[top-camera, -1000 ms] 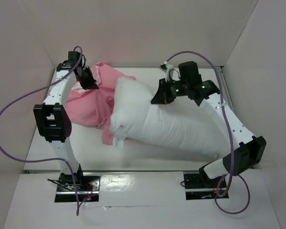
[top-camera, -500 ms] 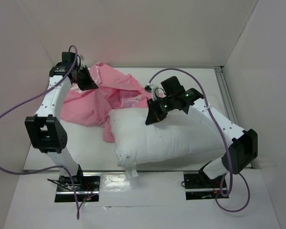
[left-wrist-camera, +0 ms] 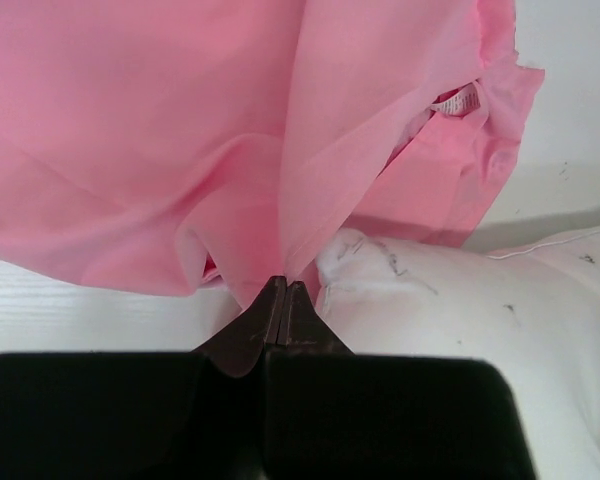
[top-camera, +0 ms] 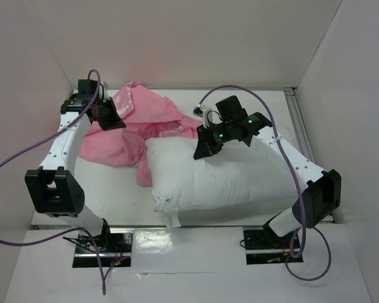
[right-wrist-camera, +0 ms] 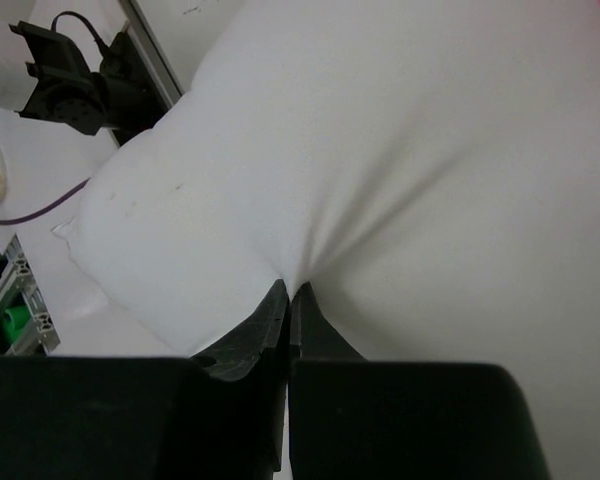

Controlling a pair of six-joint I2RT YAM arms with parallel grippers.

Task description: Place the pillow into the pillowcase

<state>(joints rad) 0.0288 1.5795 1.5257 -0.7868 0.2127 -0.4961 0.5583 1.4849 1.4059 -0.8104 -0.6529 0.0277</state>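
Pink pillowcase (top-camera: 139, 123) and white pillow (top-camera: 227, 180) now lie closer to lined up than they did a second ago. My right gripper (top-camera: 202, 151) has swung the pillow from a slant across the far right of the desk (top-camera: 114, 189) to lie almost square across the middle. Its tag (top-camera: 174, 222) hangs at the near left corner. My left gripper (top-camera: 117, 121) has carried its fold of pillowcase a little toward the near side, with the fabric still spread along the far left. I judge the pillow is being set up for entry, but none of it is inside yet. Its far left corner only touches the pink edge.

From above I can see both pairs of jaws. The left wrist camera shows its jaws pressed together on a pinch of pink fabric, with a pillow corner just beside the tips under the hanging cloth. Whether the case's mouth is open there, I cannot tell. The right wrist camera shows its jaws clamped on a pucker of white pillow fabric, with creases running out from the grip.
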